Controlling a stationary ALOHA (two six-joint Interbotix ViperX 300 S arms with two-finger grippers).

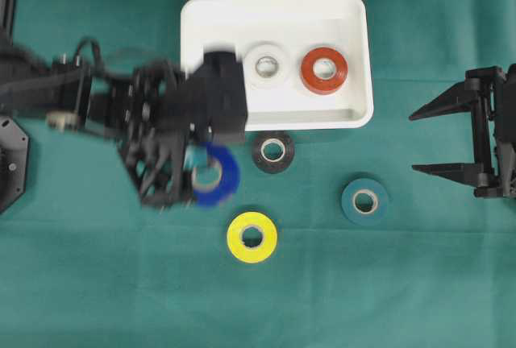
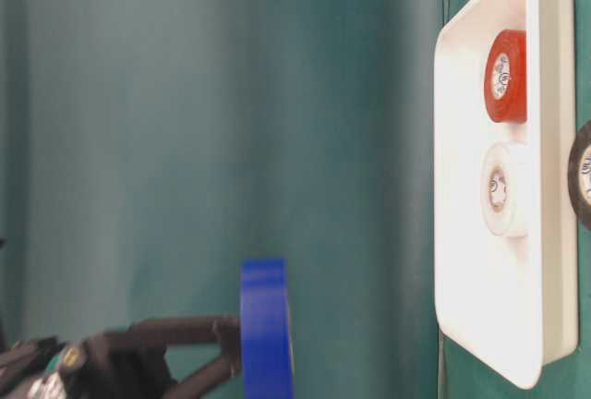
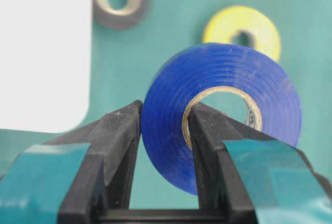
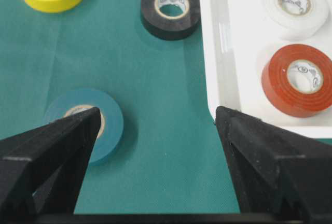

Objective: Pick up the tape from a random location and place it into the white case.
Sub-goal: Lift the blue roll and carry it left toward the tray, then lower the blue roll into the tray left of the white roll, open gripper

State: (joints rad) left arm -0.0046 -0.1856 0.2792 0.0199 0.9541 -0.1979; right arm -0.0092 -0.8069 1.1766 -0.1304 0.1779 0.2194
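My left gripper (image 1: 201, 172) is shut on a blue tape roll (image 1: 222, 179), one finger through its core and the other on the outer wall (image 3: 165, 111). The roll hangs clear above the green cloth (image 2: 266, 330), just in front of the white case's (image 1: 218, 34) near left corner. The case's white edge (image 3: 41, 53) shows at the upper left in the left wrist view. A white roll (image 1: 266, 65) and a red roll (image 1: 324, 70) lie inside the case. My right gripper (image 1: 415, 142) stands open at the right edge, holding nothing (image 4: 158, 115).
Three loose rolls lie on the cloth: a black one (image 1: 273, 151) just in front of the case, a teal one (image 1: 364, 200) toward the right gripper, and a yellow one (image 1: 251, 237) nearer the front. The left arm's body (image 1: 161, 106) overlaps the case's left edge.
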